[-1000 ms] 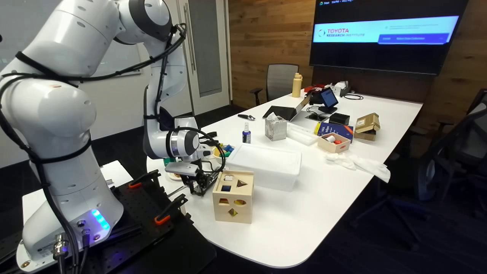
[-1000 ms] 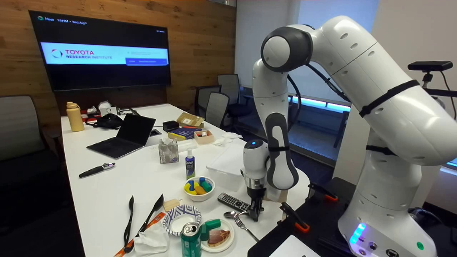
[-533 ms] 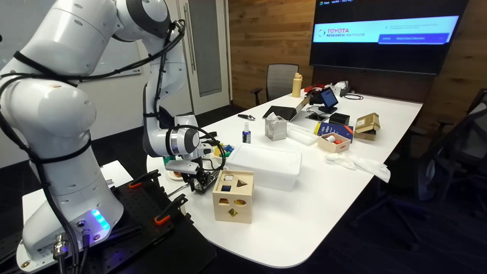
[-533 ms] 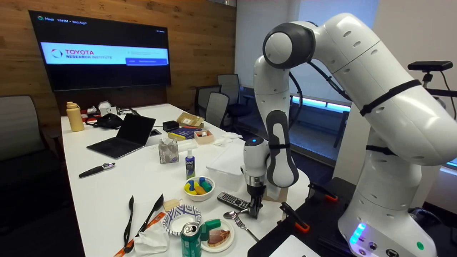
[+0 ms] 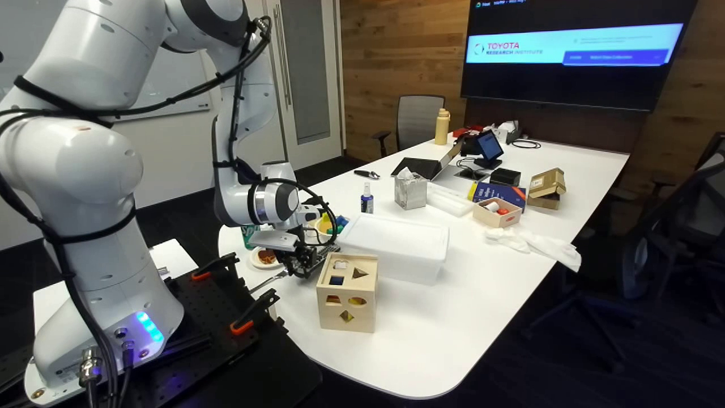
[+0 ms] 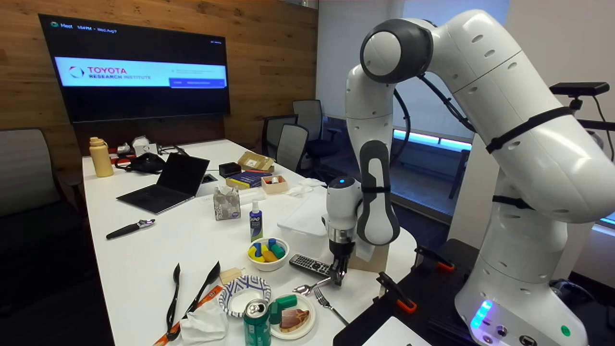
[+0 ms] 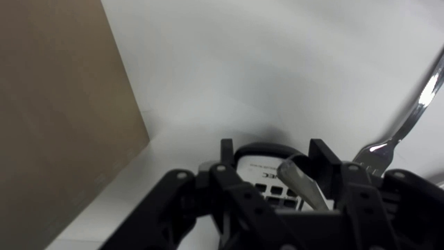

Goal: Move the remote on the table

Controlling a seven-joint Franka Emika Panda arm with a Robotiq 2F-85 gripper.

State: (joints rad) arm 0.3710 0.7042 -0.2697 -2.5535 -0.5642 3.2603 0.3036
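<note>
The remote is a slim grey oblong with dark buttons and a black rim, low over the table. It also shows in an exterior view. My gripper points down at its near end. In the wrist view the gripper has its fingers at both sides of the remote's end, shut on it. A spoon handle lies slanted over the remote between the jaws. I cannot tell whether the remote is clear of the table top.
The wooden cube stands close beside the gripper, and the white box just beyond. A fork, the spoon's bowl, a bowl of blocks, a plate and a can are near.
My gripper has moved a little upward and away from the table's near end. The remote has shifted with it, and the spoon has shifted and tilted too.
</note>
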